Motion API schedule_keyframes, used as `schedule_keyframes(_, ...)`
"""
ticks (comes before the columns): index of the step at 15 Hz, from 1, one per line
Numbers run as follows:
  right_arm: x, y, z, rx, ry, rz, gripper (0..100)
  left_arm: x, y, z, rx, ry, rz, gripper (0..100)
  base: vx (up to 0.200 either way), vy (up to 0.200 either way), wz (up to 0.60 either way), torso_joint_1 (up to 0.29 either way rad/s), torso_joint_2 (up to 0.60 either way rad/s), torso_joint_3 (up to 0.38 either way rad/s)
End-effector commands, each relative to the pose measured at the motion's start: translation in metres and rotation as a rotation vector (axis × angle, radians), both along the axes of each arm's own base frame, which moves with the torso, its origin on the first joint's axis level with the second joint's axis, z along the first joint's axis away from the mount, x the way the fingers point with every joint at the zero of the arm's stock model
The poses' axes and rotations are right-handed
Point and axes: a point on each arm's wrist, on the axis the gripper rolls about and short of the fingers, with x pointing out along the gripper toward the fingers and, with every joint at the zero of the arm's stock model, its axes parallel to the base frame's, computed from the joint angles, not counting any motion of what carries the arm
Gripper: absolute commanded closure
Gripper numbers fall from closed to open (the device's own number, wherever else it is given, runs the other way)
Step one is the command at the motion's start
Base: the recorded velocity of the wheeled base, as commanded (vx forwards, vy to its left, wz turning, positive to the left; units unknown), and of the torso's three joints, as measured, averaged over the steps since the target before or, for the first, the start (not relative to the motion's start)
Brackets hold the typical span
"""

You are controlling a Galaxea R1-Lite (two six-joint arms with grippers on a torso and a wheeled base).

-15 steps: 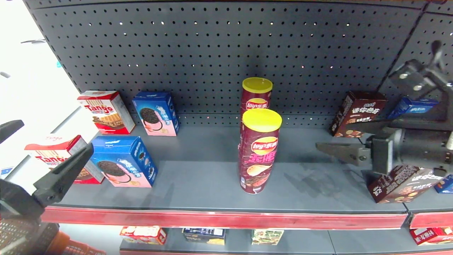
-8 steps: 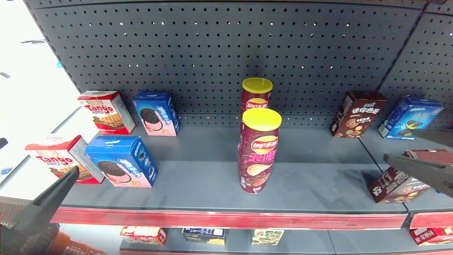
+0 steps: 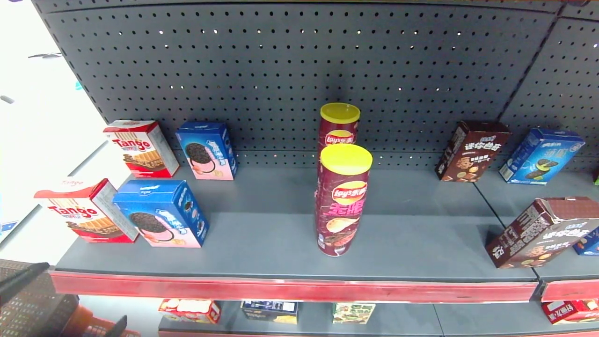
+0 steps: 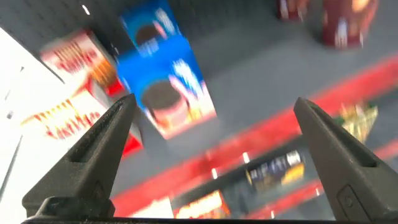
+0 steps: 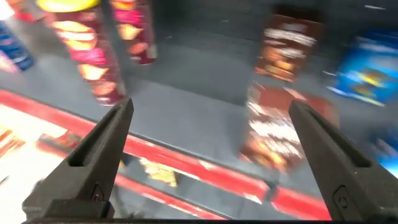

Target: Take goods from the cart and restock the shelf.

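Observation:
Two tall maroon chip cans with yellow lids, the front can [image 3: 344, 199] and the rear can [image 3: 339, 124], stand upright mid-shelf on the grey shelf [image 3: 262, 252]. My left gripper [image 3: 84, 291] hangs open and empty at the lower left, below the shelf's red front edge. In the left wrist view this gripper [image 4: 214, 102] frames a blue cookie box [image 4: 168, 93] farther off. My right gripper [image 5: 211, 104] is open and empty, in front of the shelf edge, between a chip can [image 5: 87, 53] and a brown cookie box [image 5: 273, 130].
Two red-white wafer boxes [image 3: 84, 210] and two blue cookie boxes [image 3: 161, 213] stand at the left. Brown boxes [image 3: 472, 150], one tilted [image 3: 538, 231], and a blue box [image 3: 540, 155] stand at the right. A dark mesh cart basket [image 3: 32, 309] sits at lower left. A few boxes stand on the lower shelf [image 3: 269, 311].
Both arms have pulled back from the shelf. The right gripper has left the head view at the right; the left gripper has dropped to the bottom-left corner. The goods have not moved.

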Motion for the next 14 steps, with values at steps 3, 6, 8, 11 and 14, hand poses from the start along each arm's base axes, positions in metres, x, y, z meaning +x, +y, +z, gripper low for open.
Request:
schedule_keyframes(3, -0.045, -0.009, -0.065, 0.002, -0.035, -0.154, 0, -0.024, 0.018, -0.035, 0.075, 0.11, -0.005, 0, 0.0, 0.0, 0.0, 0.0, 0.0, 0.0)
schedule_keyframes(6, -0.053, -0.01, -0.106, -0.001, -0.039, -0.161, 0, -0.038, 0.029, -0.054, 0.111, 0.169, 0.009, 0, 0.0, 0.0, 0.0, 0.0, 0.0, 0.0)
schedule_keyframes(8, -0.048, -0.01, -0.123, -0.008, -0.009, -0.191, 0, -0.041, 0.031, -0.06, 0.118, 0.182, 0.028, 0, 0.0, 0.0, 0.0, 0.0, 0.0, 0.0)
schedule_keyframes(11, -0.038, -0.01, -0.155, -0.042, 0.107, -0.261, 0, -0.041, 0.031, -0.06, 0.084, 0.222, 0.223, 0, 0.0, 0.0, 0.0, 0.0, 0.0, 0.0)
schedule_keyframes(14, -0.034, -0.006, -0.153, -0.038, 0.162, -0.366, 0, -0.042, 0.032, -0.06, 0.054, 0.232, 0.388, 0, 0.0, 0.0, 0.0, 0.0, 0.0, 0.0)
